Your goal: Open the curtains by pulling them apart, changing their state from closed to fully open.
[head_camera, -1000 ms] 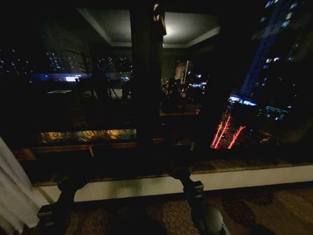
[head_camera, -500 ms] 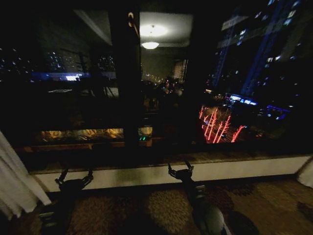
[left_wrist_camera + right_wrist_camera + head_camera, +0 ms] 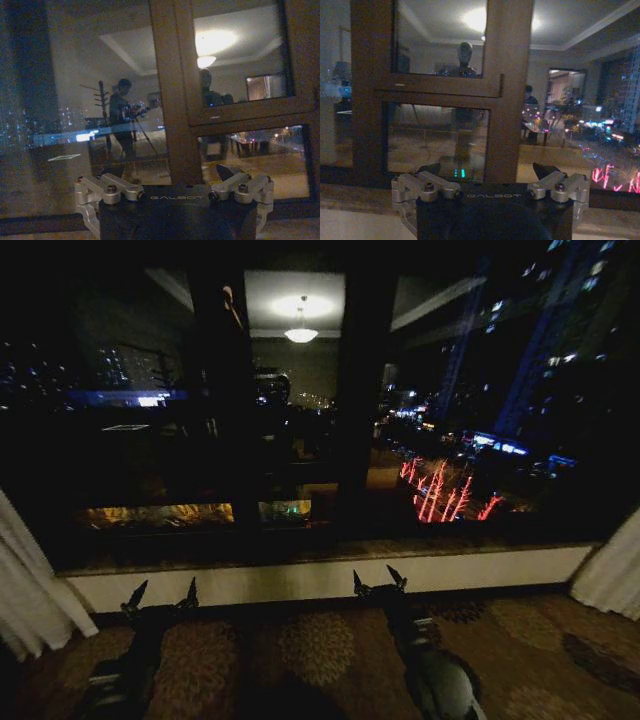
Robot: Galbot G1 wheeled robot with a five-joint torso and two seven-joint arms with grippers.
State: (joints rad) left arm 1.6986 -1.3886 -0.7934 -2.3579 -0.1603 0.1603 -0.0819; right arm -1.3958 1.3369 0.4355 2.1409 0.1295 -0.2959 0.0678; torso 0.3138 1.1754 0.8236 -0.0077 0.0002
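Curtains (image 3: 30,590): drawn apart, one panel at each end of the dark window (image 3: 320,410).
Left tool (image 3: 160,595): wide, empty, low before the sill.
Right tool (image 3: 380,582): wide, empty, alongside.

Looks like a high-rise hotel room or apartment living room, at night. Big dark-framed window (image 3: 350,420) with a pale sill (image 3: 320,575), city towers and red street lights outside. Patterned floral carpet (image 3: 330,660) underfoot. Sheer white curtains (image 3: 25,590) bunched at both window edges. Glass reflects a coved ceiling with a hanging ceiling lamp (image 3: 301,333).
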